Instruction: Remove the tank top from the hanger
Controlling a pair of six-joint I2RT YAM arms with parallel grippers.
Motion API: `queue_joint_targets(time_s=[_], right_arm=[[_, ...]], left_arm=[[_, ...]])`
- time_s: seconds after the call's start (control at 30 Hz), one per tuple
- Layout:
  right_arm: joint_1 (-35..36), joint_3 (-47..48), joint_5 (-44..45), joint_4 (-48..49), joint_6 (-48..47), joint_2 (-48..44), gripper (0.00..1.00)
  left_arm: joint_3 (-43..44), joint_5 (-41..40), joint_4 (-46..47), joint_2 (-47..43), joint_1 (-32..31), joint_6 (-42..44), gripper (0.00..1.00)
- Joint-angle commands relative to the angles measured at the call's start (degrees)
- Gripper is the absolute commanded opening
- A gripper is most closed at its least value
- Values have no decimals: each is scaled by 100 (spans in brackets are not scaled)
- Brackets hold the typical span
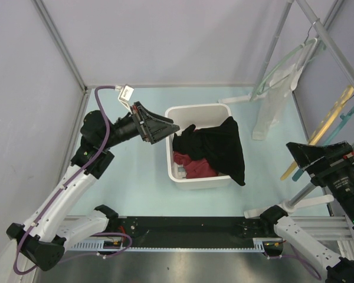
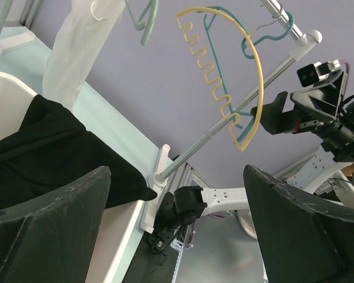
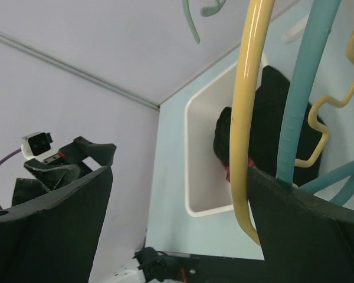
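The black tank top (image 1: pixel 221 147) lies in the white bin (image 1: pixel 194 109), draped over its right wall and off any hanger. It also shows in the left wrist view (image 2: pixel 41 147) and in the right wrist view (image 3: pixel 265 118). A bare yellow hanger (image 1: pixel 330 118) and a bare teal hanger (image 1: pixel 349 115) hang from the rail at the right. My right gripper (image 1: pixel 295 158) stands open beside them. The yellow hanger (image 3: pixel 243 118) runs down just inside one of its fingers, ungripped. My left gripper (image 1: pixel 171 133) hovers open and empty over the bin's left wall.
A white garment (image 1: pixel 271 100) hangs on a pale green hanger (image 1: pixel 277 68) further back on the slanted metal rail (image 1: pixel 333 44). Red cloth (image 1: pixel 194 165) lies under the black one in the bin. Grey walls close in the left, back and right sides.
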Motion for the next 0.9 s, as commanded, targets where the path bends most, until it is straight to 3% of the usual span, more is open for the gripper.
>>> queue_joint_targets(time_s=[0.0, 0.13, 0.4, 0.57, 0.87], right_arm=[[-44, 331, 313, -106, -1100, 117, 100], [-62, 392, 31, 71, -1954, 196, 100], [-88, 885, 172, -579, -3447, 389, 100], [-106, 1869, -133, -1089, -3704, 653, 100], [-501, 1474, -1972, 641, -3344, 512, 99]], left_arm=[[-24, 122, 74, -9, -1, 159, 99], [-33, 130, 74, 8, -1, 185, 100], [-77, 148, 74, 52, -1, 202, 99], [-112, 157, 91, 87, -1, 211, 99], [-121, 192, 241, 175, -1, 159, 99]])
